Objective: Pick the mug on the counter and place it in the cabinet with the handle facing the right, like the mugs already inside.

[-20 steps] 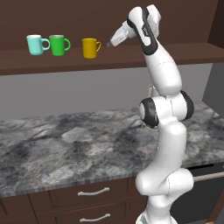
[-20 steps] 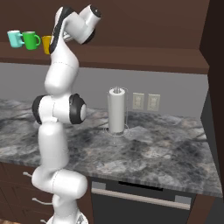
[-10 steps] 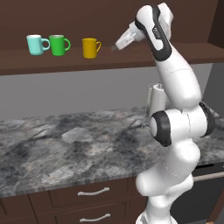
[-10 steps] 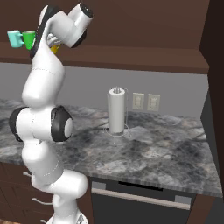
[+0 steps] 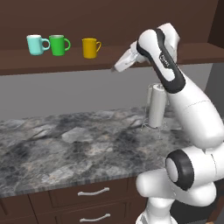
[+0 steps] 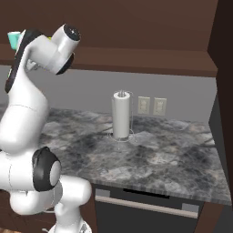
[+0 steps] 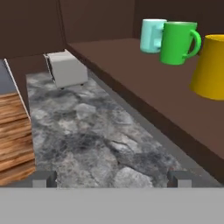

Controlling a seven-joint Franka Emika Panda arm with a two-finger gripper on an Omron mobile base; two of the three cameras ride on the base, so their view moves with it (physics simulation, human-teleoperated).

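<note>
The mug [image 5: 90, 47] stands on the cabinet [image 5: 52, 61] shelf right of the green mug [image 5: 58, 44], handle rightward like its neighbours, so the gripper [image 5: 118, 68], fingers spread and empty, hangs off to the right

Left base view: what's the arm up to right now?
The yellow-orange mug already stands on the cabinet shelf, right of the green mug and teal mug, with its handle facing right like theirs. The arm's tool holds nothing and hangs in front of the shelf edge, to the right of the mugs and apart from them. The counter below holds a paper towel roll.
</note>
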